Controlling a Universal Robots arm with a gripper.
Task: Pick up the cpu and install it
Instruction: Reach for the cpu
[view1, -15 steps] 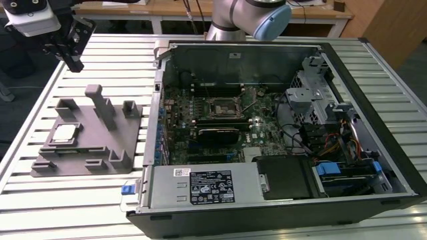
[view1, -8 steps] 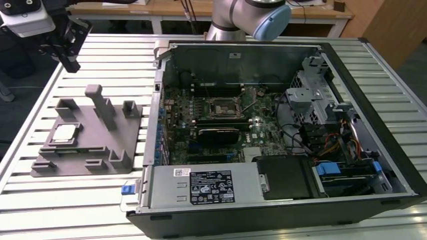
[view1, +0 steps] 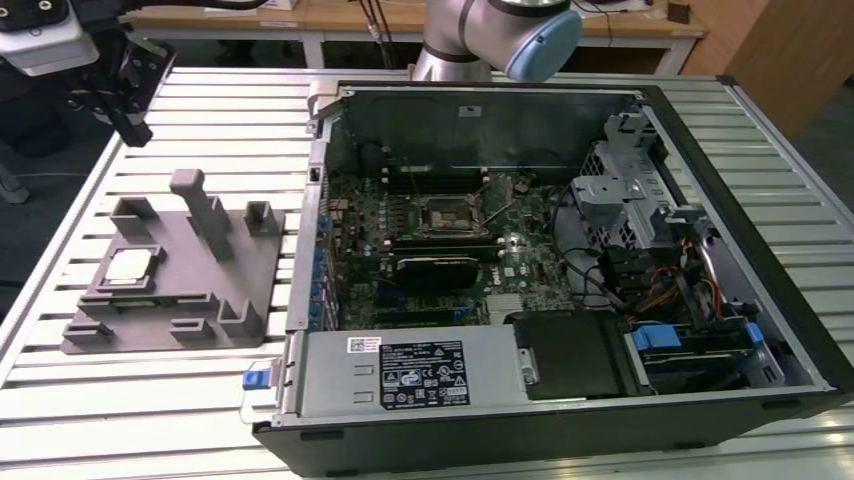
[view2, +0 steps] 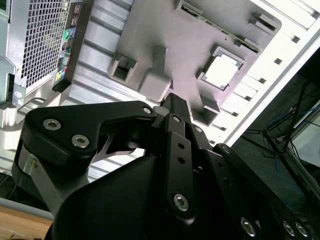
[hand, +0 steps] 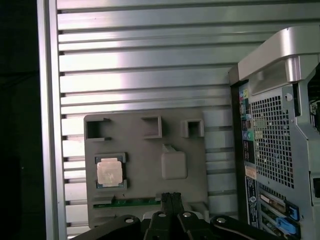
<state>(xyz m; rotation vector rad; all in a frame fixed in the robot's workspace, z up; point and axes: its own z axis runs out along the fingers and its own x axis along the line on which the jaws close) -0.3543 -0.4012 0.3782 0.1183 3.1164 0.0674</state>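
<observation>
1. Black and slim, the claw (view1: 134, 132) hangs at the exterior view's left. It points straight down, well above the slatted metal surface (view1: 160, 400).
2. In both wrist views the claw (hand: 170, 196) (view2: 172, 98) has its fingers drawn together into a narrow tip. Nothing is held between them.
3. Below the claw sits a grey plastic tray (view1: 140, 335) on the surface. The tray is not touched, and both wrist views (hand: 140, 145) (view2: 190, 45) look down on it.
4. The cpu (view1: 130, 265) lies flat in a square recess of that tray, silver top up. It is lower than the claw and well apart from it, and shows in both wrist views (hand: 110, 172) (view2: 221, 72).
5. A tall post (view1: 200, 205) rises from the tray, just beside the cpu's recess. It stands closer to the claw's tip than the cpu does in both wrist views (hand: 173, 164) (view2: 155, 82).
6. A thin green strip (hand: 132, 201) lies in a slot of the tray, between the claw and the cpu in the first wrist view.
7. Further to the exterior view's right, well away from the claw, an open computer case (view1: 787, 300) lies on its side on the surface. Its perforated rear panel appears in both wrist views (hand: 275, 140) (view2: 45, 35).
8. Inside the case the green motherboard (view1: 521, 260) faces up, with a square socket (view1: 445, 212) near its middle.
9. Behind the case stands the arm (view1: 494, 35), with silver tube and pale blue joint cap.
</observation>
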